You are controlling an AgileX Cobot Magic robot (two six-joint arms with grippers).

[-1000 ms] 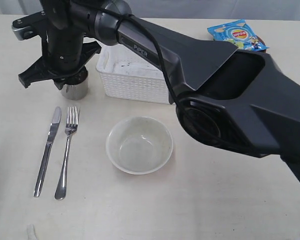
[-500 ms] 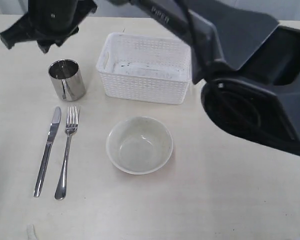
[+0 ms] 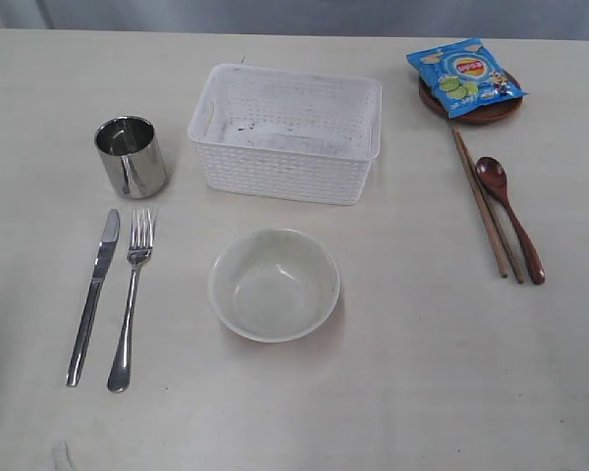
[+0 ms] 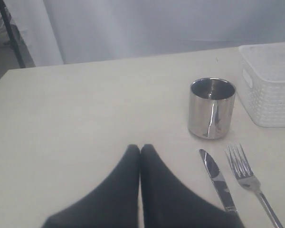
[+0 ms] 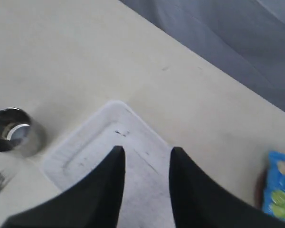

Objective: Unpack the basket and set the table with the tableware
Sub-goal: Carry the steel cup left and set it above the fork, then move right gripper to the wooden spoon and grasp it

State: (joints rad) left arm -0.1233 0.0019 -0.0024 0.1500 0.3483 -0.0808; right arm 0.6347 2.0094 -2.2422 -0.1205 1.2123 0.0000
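Note:
The white basket (image 3: 287, 132) stands empty at the back middle of the table (image 3: 422, 373). Left of it stands the steel cup (image 3: 131, 157), with the knife (image 3: 93, 294) and fork (image 3: 132, 294) side by side below. The off-white bowl (image 3: 274, 284) sits in front of the basket. At the right lie the chopsticks (image 3: 486, 204) and dark red spoon (image 3: 508, 214), and a brown plate (image 3: 471, 108) under a blue packet. Neither arm shows in the exterior view. My left gripper (image 4: 140, 148) is shut and empty, near the cup (image 4: 211, 108) and knife (image 4: 217, 179). My right gripper (image 5: 146, 151) hangs open above the basket (image 5: 109, 152).
A blue snack packet (image 3: 463, 72) lies on the brown plate at the back right. A grey curtain (image 4: 147, 23) hangs beyond the table's far edge. Bare tabletop runs along the front and the far left.
The right arm, which reached across the basket to the cup a second ago, has let go of the cup and pulled up out of the exterior view. The cup stands alone.

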